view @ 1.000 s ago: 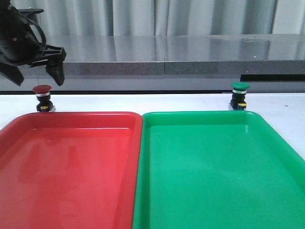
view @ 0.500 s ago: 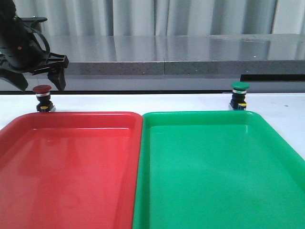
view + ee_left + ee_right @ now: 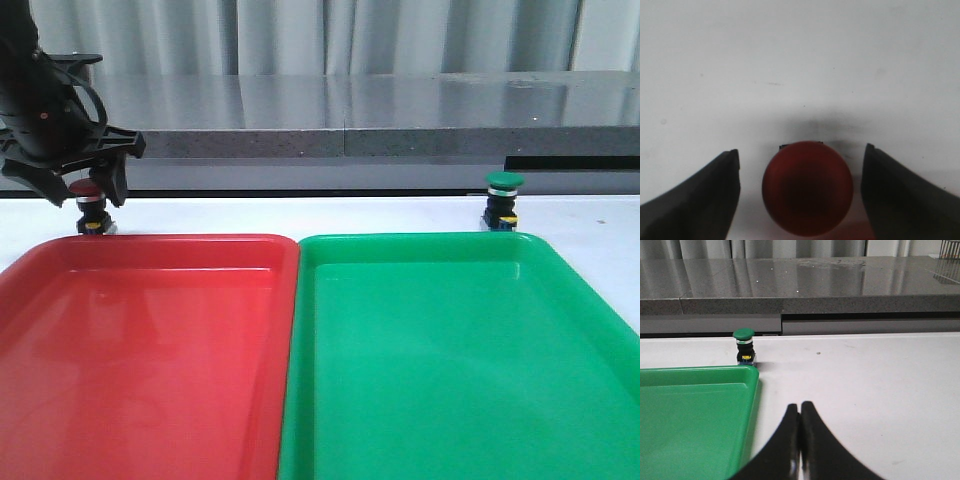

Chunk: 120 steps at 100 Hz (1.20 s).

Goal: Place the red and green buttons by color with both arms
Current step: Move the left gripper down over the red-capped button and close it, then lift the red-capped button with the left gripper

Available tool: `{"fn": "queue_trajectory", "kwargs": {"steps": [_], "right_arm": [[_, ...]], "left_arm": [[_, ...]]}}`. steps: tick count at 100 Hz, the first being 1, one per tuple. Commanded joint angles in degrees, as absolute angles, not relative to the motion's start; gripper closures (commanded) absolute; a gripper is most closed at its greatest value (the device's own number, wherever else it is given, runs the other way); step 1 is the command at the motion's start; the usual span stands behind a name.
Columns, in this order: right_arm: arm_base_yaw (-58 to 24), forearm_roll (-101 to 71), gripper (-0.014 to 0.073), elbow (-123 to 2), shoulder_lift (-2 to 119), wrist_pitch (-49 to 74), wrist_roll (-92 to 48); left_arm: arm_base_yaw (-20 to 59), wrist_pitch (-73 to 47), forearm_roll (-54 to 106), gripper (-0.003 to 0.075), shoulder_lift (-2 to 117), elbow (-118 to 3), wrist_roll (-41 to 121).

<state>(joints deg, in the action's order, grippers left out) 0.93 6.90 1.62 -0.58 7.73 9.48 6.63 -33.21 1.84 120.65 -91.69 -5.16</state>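
Observation:
The red button stands on the white table just beyond the far left corner of the red tray. My left gripper is lowered around it, open, with a finger on each side of the red cap and a small gap to each. The green button stands upright past the far right corner of the green tray; the right wrist view shows the green button too. My right gripper is shut and empty, low over the table to the right of the green tray, out of the front view.
A grey stone ledge runs along the far side of the table, with curtains behind it. Both trays lie side by side and fill the near part of the table. White tabletop stretches to the right of the green tray.
My left gripper has come down from above the red button until its fingers straddle the cap. The green button and the trays have not moved.

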Motion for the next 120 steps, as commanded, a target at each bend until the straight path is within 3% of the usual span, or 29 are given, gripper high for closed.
{"fn": "queue_trajectory", "kwargs": {"steps": [1,19,33,77,98,120], "right_arm": [[1.28,6.94,0.0661,0.69,-1.46,3.20,9.18],[1.28,6.94,0.0661,0.69,-1.46,3.20,9.18],[1.28,6.94,0.0661,0.69,-1.46,3.20,9.18],[1.28,6.94,0.0661,0.69,-1.46,3.20,9.18],[1.28,6.94,0.0661,0.69,-1.46,3.20,9.18],[1.28,6.94,0.0661,0.69,-1.46,3.20,9.18]], "left_arm": [[6.87,-31.23,1.79,0.0376,117.25,-93.45,-5.25],[6.87,-32.27,1.79,0.0557,117.25,-94.14,-5.25],[6.87,-35.11,1.79,0.0613,117.01,-96.39,-5.25],[6.87,-43.61,2.43,0.0617,106.39,-98.94,-5.91],[7.38,-39.29,2.77,0.0617,97.08,-88.50,-9.62],[13.15,-28.89,2.82,0.0617,87.85,-71.73,-13.49]]}}
